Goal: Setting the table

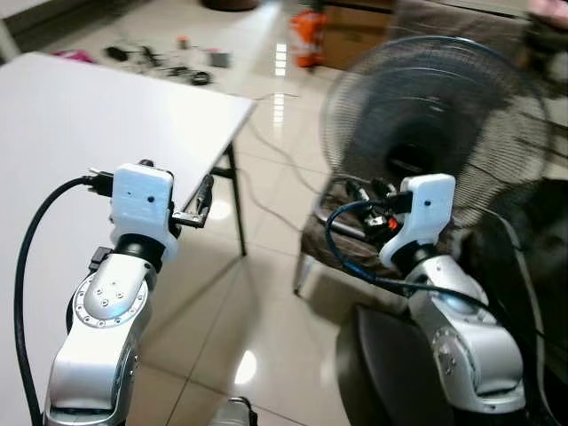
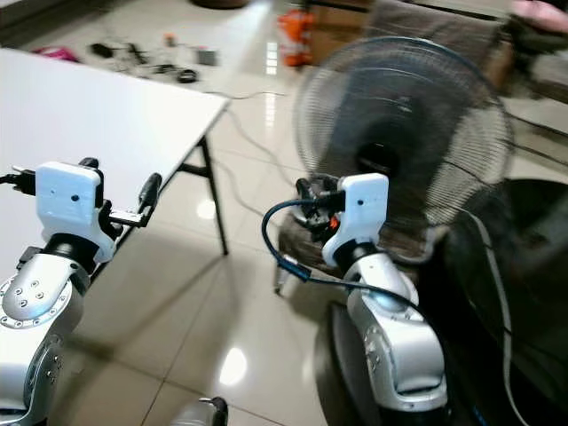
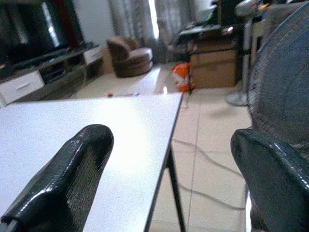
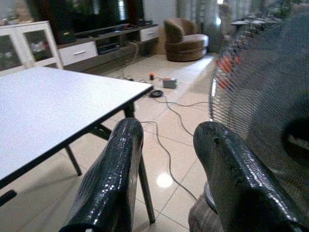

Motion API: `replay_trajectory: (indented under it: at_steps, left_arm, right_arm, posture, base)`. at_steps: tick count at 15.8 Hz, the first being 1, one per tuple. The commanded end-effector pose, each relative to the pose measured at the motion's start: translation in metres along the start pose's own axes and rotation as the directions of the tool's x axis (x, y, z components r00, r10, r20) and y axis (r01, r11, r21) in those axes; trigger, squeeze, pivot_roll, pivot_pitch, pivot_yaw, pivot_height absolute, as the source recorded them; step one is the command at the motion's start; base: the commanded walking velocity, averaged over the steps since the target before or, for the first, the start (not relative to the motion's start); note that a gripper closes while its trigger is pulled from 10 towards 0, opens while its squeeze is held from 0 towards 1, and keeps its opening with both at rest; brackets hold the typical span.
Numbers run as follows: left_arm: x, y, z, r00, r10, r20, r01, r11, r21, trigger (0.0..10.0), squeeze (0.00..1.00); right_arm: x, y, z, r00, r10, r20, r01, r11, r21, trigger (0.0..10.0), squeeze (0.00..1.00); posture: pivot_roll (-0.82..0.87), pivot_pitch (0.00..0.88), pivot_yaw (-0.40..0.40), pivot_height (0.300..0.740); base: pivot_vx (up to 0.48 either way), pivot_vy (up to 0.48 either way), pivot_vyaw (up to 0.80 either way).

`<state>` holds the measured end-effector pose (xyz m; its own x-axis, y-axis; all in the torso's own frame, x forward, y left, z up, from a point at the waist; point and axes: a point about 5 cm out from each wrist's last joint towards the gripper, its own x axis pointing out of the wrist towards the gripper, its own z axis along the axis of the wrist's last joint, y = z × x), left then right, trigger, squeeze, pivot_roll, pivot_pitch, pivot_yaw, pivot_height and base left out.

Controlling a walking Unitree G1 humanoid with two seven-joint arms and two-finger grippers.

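A bare white table (image 1: 89,115) stands at the left, its black-legged corner (image 1: 232,164) pointing toward the room. My left gripper (image 1: 202,202) is held up just off that corner, beside the table's right edge. In the left wrist view its fingers (image 3: 72,169) stand wide apart with nothing between them, the table top (image 3: 96,125) beyond. My right gripper (image 1: 362,190) is raised in front of a standing fan (image 1: 426,124). The right wrist view shows the right gripper (image 4: 169,128) open and empty.
The big fan cage is close on the right, over a low dark seat (image 1: 328,235). A dark rounded chair (image 1: 382,373) sits at lower right. Cables and small gear (image 1: 160,62) lie on the glossy tile floor, with an orange object (image 1: 306,35) and a cardboard box (image 1: 355,35) behind.
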<state>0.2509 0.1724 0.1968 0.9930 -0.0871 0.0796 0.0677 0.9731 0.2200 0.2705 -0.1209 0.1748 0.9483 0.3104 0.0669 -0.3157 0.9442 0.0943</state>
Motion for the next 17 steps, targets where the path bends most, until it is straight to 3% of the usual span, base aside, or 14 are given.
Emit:
replay_trajectory:
  at_steps: [1, 4, 8, 17]
  left_arm:
    - [-0.0045, -0.0038, 0.0002, 1.0, -0.026, -0.003, 0.026, 1.0, 0.007, 10.0, 0.0]
    - [-0.0065, -0.0066, -0.0028, 0.999, -0.033, -0.012, 0.034, 0.999, 0.029, 10.0, 0.0]
    - [-0.0082, -0.0009, -0.0012, 1.0, -0.003, 0.01, 0.003, 0.998, 0.064, 10.0, 0.0]
    - [-0.009, -0.0062, -0.003, 0.999, -0.038, 0.004, 0.038, 0.997, 0.065, 10.0, 0.0]
  right_arm:
    - [-0.0001, -0.001, -0.0101, 0.997, 0.02, -0.072, -0.02, 1.0, 0.007, 10.0, 0.0]
    - [-0.003, 0.007, -0.0144, 0.988, 0.119, -0.101, -0.119, 0.993, 0.007, 10.0, 0.0]
    - [-0.0013, 0.0058, -0.0143, 0.988, 0.116, -0.104, -0.115, 0.993, 0.017, 10.0, 0.0]
    - [-0.0006, 0.0045, -0.0145, 0.987, 0.126, -0.104, -0.125, 0.992, 0.019, 10.0, 0.0]
  posture:
    - [0.01, 0.03, -0.024, 0.74]
    - [0.02, 0.028, -0.034, 0.74]
    - [0.02, 0.025, -0.037, 0.74]
    - [0.03, 0.022, -0.039, 0.74]
  base:
    - [0.0, 0.0, 0.8]
    - [0.0, 0.0, 0.8]
    - [0.0, 0.0, 0.8]
    - [0.0, 0.066, 0.8]
